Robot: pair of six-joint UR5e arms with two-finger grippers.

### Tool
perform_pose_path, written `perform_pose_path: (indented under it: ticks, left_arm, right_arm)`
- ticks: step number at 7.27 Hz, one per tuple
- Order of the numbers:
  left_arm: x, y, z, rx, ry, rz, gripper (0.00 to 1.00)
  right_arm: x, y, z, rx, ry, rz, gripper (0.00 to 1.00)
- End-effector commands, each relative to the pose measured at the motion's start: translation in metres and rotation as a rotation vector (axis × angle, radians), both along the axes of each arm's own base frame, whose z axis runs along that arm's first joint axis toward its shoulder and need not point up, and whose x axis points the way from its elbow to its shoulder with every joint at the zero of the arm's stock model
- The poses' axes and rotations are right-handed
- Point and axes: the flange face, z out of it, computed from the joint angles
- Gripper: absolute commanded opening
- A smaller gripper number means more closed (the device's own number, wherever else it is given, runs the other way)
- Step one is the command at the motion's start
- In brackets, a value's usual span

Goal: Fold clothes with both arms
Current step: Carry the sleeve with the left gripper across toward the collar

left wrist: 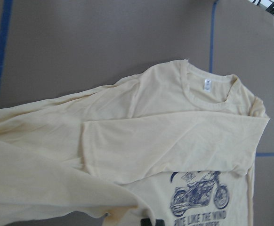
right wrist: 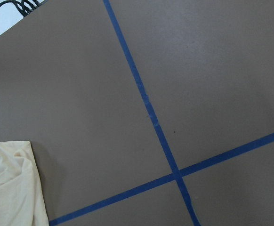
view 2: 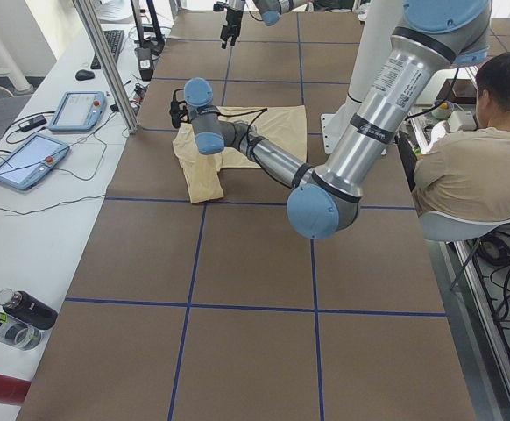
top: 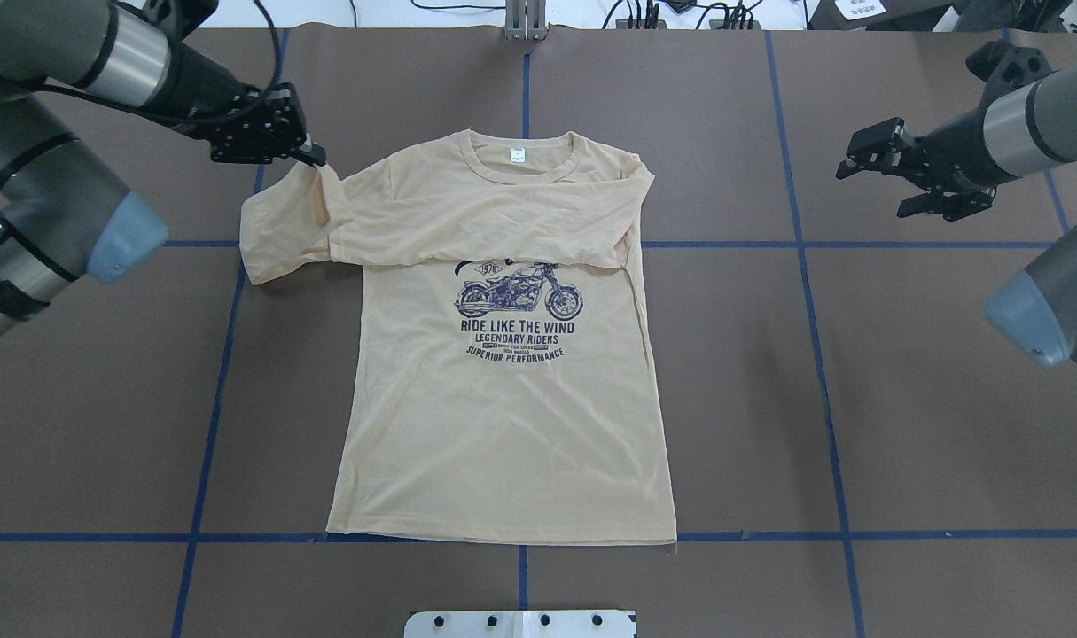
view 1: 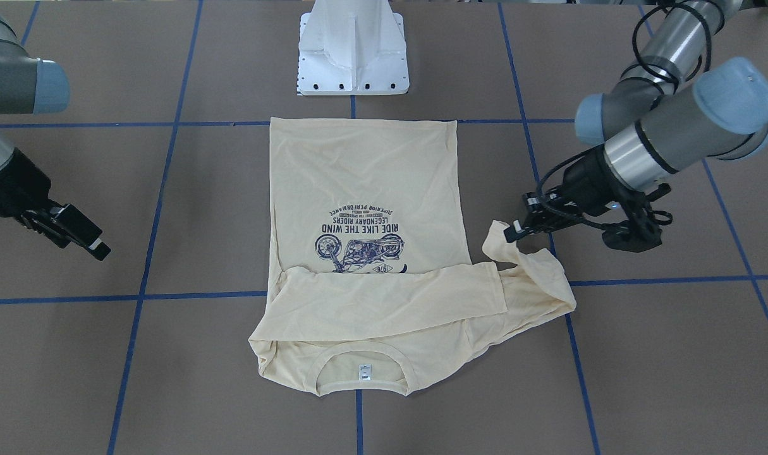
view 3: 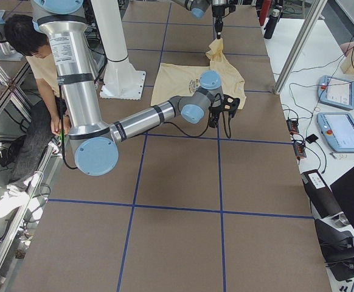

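Cream long-sleeved T-shirt (top: 503, 425) flat, motorcycle print up — one sleeve (top: 476, 232) across chest, other cuff (top: 325, 183) lifted.

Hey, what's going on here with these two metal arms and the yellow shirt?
The two robot arms are folding a pale yellow long-sleeved T-shirt that lies flat, print up, on the brown table. One sleeve already lies folded across the chest. The left pincer pinches the end of the second sleeve and holds it lifted beside the shirt. The right pincer hangs open over bare table on the other side, holding nothing.
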Motion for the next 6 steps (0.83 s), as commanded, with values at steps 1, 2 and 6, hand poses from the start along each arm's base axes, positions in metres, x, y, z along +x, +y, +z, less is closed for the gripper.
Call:
perform_pose_path:
  ticks: [1, 2, 6]
  left_arm:
    - [0.062, -0.001, -0.068, -0.069, 0.044, -0.028, 0.00]
    - [0.085, -0.007, -0.101, -0.080, 0.062, -0.039, 0.00]
    - [0.162, -0.004, -0.184, -0.036, 0.095, -0.117, 0.00]
  right_arm:
    - [0.003, 0.002, 0.006, -0.003, 0.007, 0.001, 0.99]
    - [0.004, 0.001, 0.006, -0.003, 0.007, 0.002, 0.99]
    - [0.003, 0.001, 0.007, -0.001, 0.011, 0.005, 0.99]
